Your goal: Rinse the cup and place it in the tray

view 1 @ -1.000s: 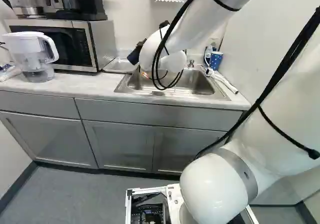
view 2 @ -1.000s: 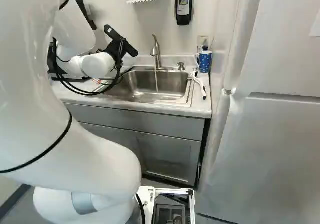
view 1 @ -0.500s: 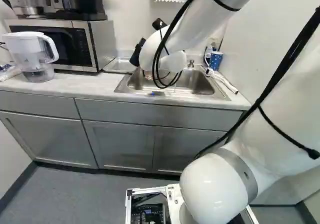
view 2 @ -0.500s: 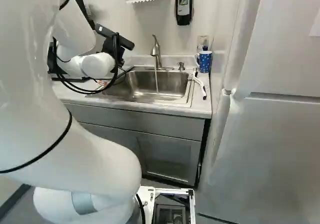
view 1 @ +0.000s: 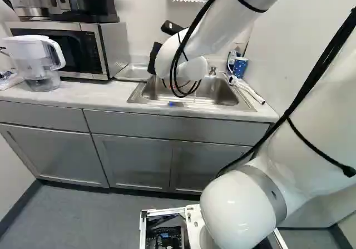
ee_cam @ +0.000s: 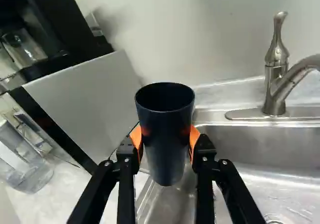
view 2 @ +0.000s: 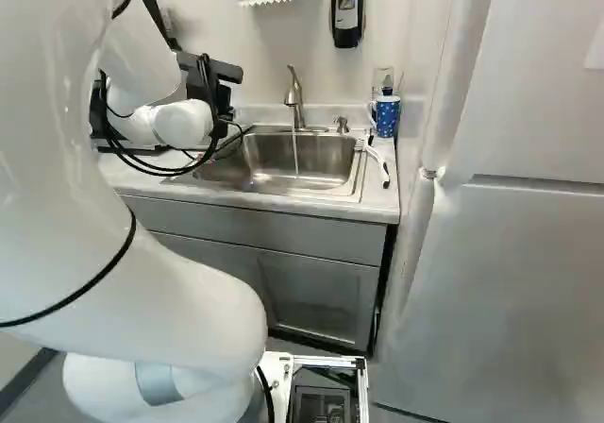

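pinching one dark blue, tapered round cup (ee_cam: 166,144) between two black fingers (ee_cam: 136,137) with orange pads, one to each side. seen in the wrist view across the rim of one rectangular stainless-steel sink (view 2: 326,154), at the end toward one silver-and-black box microwave (view 1: 83,51). leaving open room between cup and one curved brushed-metal faucet (view 2: 295,94), running in a thin stream. also to count: one shallow silver metal tray (view 1: 132,73) between microwave and sink, and one blue, white-dotted mug (view 2: 388,117) beside the sink's other end, on one pale bench (view 1: 100,94).
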You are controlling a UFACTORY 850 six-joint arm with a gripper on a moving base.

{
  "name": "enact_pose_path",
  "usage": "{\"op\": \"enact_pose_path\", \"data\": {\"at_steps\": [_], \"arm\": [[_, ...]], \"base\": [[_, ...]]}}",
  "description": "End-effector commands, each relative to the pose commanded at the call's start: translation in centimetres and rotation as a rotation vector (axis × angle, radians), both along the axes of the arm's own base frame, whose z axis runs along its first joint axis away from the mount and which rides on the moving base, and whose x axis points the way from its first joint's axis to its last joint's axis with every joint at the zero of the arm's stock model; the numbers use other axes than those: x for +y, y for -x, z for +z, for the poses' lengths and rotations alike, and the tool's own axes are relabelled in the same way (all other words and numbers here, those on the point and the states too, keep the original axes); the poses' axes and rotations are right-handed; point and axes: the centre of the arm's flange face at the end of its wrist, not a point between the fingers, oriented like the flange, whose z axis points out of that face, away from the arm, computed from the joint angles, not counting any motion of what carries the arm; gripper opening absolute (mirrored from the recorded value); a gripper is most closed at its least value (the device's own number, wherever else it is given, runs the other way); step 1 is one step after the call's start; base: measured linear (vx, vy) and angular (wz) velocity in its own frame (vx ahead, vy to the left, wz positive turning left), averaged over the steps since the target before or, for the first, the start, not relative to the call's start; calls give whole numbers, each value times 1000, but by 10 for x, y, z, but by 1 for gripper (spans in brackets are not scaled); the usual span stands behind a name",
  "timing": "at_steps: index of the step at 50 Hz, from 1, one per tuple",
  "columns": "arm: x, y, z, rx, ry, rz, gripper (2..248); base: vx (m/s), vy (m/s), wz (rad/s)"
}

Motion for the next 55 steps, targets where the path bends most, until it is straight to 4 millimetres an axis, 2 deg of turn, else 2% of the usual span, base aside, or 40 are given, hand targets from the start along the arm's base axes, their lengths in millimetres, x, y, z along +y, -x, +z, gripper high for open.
{"op": "enact_pose_path", "data": {"at_steps": [28, 45, 55], "arm": [[0, 0, 0, -88, 279, 40, 111], [1, 0, 0, -88, 279, 41, 111], [12, -9, 1, -89, 279, 59, 111]], "base": [[0, 0, 0], [0, 0, 0], [0, 0, 0]]}}
